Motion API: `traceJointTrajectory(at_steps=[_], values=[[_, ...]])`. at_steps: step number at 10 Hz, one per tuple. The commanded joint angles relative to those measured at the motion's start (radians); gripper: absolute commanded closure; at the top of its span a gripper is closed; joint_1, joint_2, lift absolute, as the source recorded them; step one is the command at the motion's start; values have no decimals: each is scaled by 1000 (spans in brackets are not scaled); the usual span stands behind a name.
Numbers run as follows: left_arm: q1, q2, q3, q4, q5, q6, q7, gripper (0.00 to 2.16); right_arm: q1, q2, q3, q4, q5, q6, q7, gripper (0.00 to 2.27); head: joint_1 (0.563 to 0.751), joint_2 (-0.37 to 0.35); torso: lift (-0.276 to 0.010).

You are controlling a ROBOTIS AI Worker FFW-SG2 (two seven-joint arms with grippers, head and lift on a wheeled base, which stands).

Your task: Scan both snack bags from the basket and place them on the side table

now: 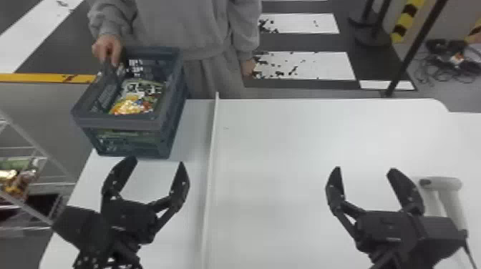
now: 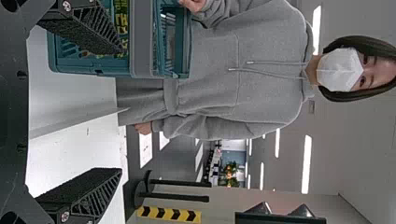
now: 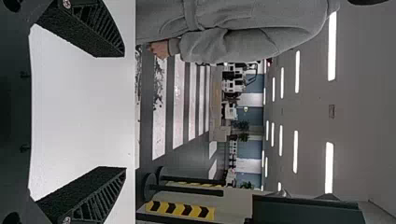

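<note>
A dark blue-grey basket point(image 1: 121, 123) stands at the table's far left, a person's hand on its rim. Inside lies a snack bag point(image 1: 137, 98) with a green, white and yellow front; green packaging shows through the basket's front wall. My left gripper point(image 1: 157, 166) is just in front of the basket, open and holding nothing; in the left wrist view, the left gripper point(image 2: 119, 109) has the teal-looking basket point(image 2: 142, 42) beyond it. Over the table's right half, my right gripper point(image 1: 365, 170) is open and holds nothing, as the right gripper point(image 3: 123, 112) also shows in its wrist view.
A white scanner-like device point(image 1: 443, 184) with a cable lies beside the right gripper. A thin raised divider point(image 1: 211, 153) runs along the white table point(image 1: 286, 143). Beyond the left edge stands a wire rack point(image 1: 35, 184) holding colourful packages.
</note>
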State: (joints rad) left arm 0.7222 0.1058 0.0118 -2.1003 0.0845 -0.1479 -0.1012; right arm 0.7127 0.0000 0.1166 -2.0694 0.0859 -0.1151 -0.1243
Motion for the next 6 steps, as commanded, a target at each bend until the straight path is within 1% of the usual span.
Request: traceJointTrajectory(at_steps=[1,6], values=[[-1,0,0,0,0,0,-2,97,-1,1,-2,0,0,1,0,49,695,43,-75],[-3,0,-1,2,-3,3,-3,97,-6,1,-2,5,0,7,0,49,695,41,-75]])
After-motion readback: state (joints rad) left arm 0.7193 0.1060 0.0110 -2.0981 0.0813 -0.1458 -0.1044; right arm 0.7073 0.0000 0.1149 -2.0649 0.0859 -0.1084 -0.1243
